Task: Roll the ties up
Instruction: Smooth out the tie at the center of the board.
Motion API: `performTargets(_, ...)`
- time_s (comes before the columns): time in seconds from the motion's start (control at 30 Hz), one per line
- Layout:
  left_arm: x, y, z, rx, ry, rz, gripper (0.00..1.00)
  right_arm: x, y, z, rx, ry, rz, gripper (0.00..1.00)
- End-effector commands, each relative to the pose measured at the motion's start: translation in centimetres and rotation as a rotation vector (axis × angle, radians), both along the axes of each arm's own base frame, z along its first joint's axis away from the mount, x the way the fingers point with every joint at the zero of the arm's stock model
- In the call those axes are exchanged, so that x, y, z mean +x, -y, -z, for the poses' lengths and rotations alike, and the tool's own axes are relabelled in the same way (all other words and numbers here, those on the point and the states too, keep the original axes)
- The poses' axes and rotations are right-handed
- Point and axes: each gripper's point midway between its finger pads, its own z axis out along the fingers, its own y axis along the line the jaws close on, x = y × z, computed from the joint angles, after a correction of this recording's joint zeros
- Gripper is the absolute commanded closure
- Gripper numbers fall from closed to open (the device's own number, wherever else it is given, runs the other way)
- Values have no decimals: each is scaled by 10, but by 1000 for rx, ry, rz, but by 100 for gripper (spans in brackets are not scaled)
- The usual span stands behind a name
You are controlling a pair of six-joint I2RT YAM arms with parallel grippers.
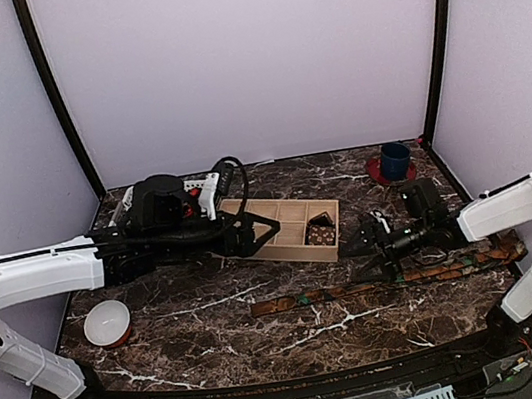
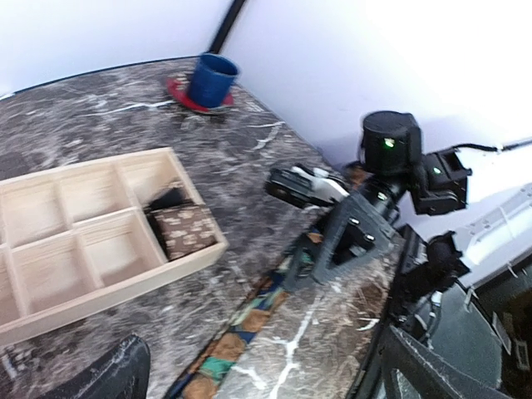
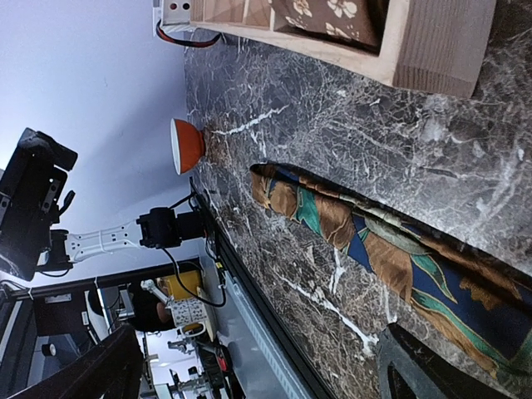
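A brown-orange tie with green and blue patches (image 1: pixel 390 281) lies flat and unrolled along the front of the table; it also shows in the left wrist view (image 2: pixel 249 328) and the right wrist view (image 3: pixel 374 241). A rolled brown dotted tie (image 1: pixel 324 235) sits in a right-hand compartment of the wooden tray (image 1: pixel 279 220), with a dark item (image 2: pixel 170 198) in the compartment behind it. My right gripper (image 1: pixel 368 256) is open and empty, low over the flat tie near its middle. My left gripper (image 1: pixel 270 234) is open and empty over the tray's left part.
A white bowl with an orange outside (image 1: pixel 108 323) stands at the front left. A blue cup on a red saucer (image 1: pixel 394 161) stands at the back right. A white basket with cables (image 1: pixel 170 199) sits to the left of the tray.
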Motion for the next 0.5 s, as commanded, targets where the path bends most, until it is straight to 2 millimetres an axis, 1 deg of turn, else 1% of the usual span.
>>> performTargets(0.0, 10, -29, 9, 46, -7, -100, 1, 5, -25, -16, 82, 109, -95, 2)
performTargets(0.07, 11, -38, -1, 14, 17, -137, 1, 4, -31, -12, 90, 103, -104, 2)
performTargets(0.17, 14, -53, -9, -30, 39, -198, 1, 4, -33, -7, 115, 106, -108, 2)
performTargets(0.3, 16, -71, -11, -79, 22, -255, 1, 0, -30, 17, 85, 79, -117, 2)
performTargets(0.37, 16, -76, 0, -59, -27, -244, 1, -5, -27, 29, 72, 58, -117, 2)
performTargets(0.47, 17, -80, 25, 54, -116, -225, 1, -13, -19, 51, 49, 22, -106, 2)
